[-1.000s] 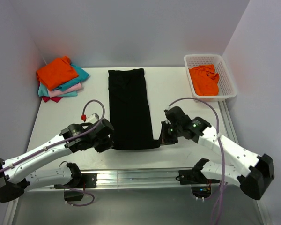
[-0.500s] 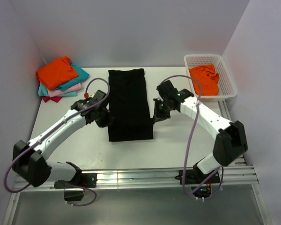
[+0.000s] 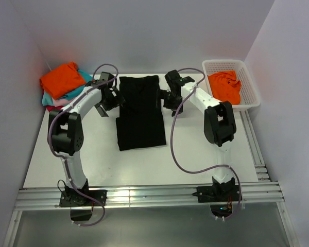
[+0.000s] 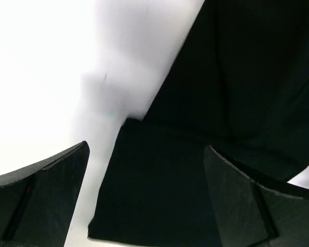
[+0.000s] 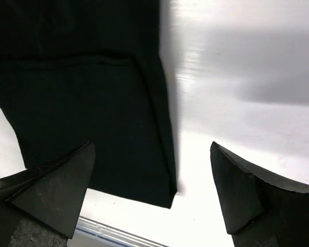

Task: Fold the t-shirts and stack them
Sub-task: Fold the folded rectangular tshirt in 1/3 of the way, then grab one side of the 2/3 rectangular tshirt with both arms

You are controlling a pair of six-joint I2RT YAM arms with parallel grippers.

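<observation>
Left gripper (image 3: 112, 99) jaws spread wide, holding nothing, hovering at the black shirt's (image 3: 140, 116) left edge. In its wrist view the left gripper (image 4: 145, 146) looks straight down on the black shirt (image 4: 206, 103), with a folded layer's edge showing across the cloth. Right gripper (image 3: 171, 99) mirrors it: jaws apart and empty, at the right edge. Its own camera shows the right gripper (image 5: 152, 146) above the black shirt's (image 5: 77, 92) corner and bare surface (image 5: 237, 67).

So the shirt lies flat between the two grippers, long axis running from the arm bases toward the back wall. Both arms are stretched out to its far half.

Further out, the stack (image 3: 64, 82) sits just beyond the left gripper's outer side, orange on top. Past the right gripper, a basket (image 3: 250, 82) holds an orange shirt (image 3: 225, 86).

My read: the left arm is nearer for carrying it to the stack.
</observation>
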